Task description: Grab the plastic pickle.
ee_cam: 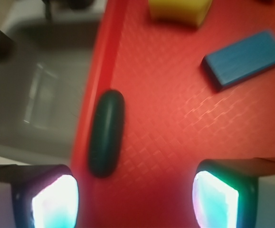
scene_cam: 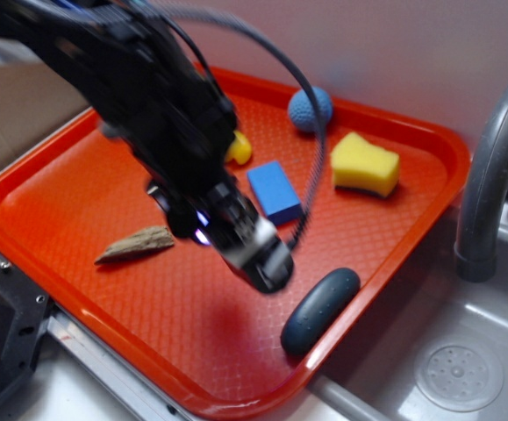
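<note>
The plastic pickle (ee_cam: 106,133) lies left of centre in the wrist view, along the raised rim of the red tray (ee_cam: 175,118), with the claw (ee_cam: 137,199) spread wide, empty and off to its right. It looks light, rigid and smooth, so probably slippery. Across its narrow middle seems the best grip, though the rim crowds one side.
</note>
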You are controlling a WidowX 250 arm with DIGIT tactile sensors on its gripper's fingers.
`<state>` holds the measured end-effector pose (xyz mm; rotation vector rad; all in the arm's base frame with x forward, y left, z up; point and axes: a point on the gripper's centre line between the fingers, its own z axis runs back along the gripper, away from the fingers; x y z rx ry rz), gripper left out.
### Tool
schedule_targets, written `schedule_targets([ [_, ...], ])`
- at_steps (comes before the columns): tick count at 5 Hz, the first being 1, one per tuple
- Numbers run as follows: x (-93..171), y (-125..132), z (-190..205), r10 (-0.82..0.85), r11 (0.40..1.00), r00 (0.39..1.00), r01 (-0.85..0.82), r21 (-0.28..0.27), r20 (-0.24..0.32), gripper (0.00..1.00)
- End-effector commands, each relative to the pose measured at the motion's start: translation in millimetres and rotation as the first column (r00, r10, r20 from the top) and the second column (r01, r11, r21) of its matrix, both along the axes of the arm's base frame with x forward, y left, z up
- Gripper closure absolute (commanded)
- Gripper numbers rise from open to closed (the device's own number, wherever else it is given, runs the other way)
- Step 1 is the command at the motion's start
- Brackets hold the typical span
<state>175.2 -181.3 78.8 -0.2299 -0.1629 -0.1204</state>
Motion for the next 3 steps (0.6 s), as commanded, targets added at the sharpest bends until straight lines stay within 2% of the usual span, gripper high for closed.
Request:
schedule_targets([
  [1,24.8,-28.2,-30.5,-0.005,1.0,1.0,0.006,-0.018,0.015,0.0],
  [3,25.6,-44.8,-50.4,-0.031,0.997,0.999,0.032,-0.063,0.016,0.0],
])
